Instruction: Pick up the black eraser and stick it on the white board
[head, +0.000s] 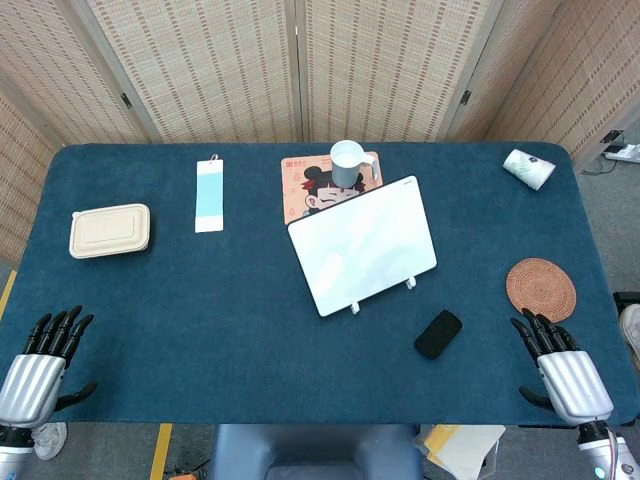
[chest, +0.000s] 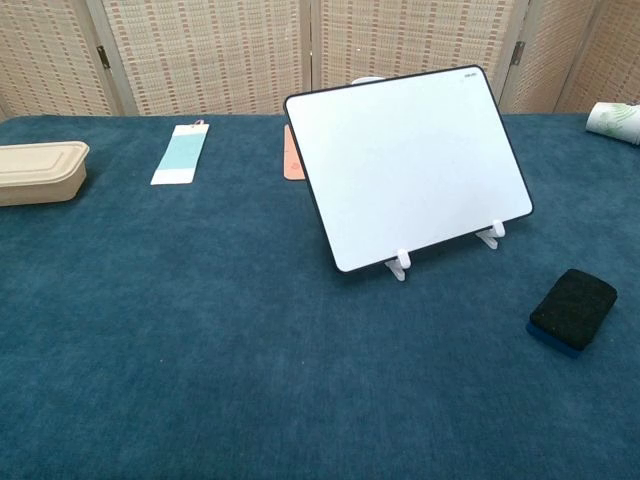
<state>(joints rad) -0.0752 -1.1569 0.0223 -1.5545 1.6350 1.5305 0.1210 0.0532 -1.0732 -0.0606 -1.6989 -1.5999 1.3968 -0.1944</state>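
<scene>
The black eraser (head: 438, 333) (chest: 572, 308) lies flat on the blue table, in front and to the right of the white board (head: 363, 244) (chest: 408, 163). The board leans back on two small white feet, its face bare. My right hand (head: 560, 368) rests at the table's near right edge, fingers apart and holding nothing, roughly a hand's width to the right of the eraser. My left hand (head: 42, 365) sits at the near left edge, fingers spread, also holding nothing. Neither hand shows in the chest view.
Behind the board stands a pale mug (head: 347, 163) on a cartoon mat (head: 304, 187). A woven coaster (head: 541, 289) and a tipped paper cup (head: 528, 168) lie on the right; a beige lunch box (head: 109, 231) and a blue-white card (head: 210, 195) on the left.
</scene>
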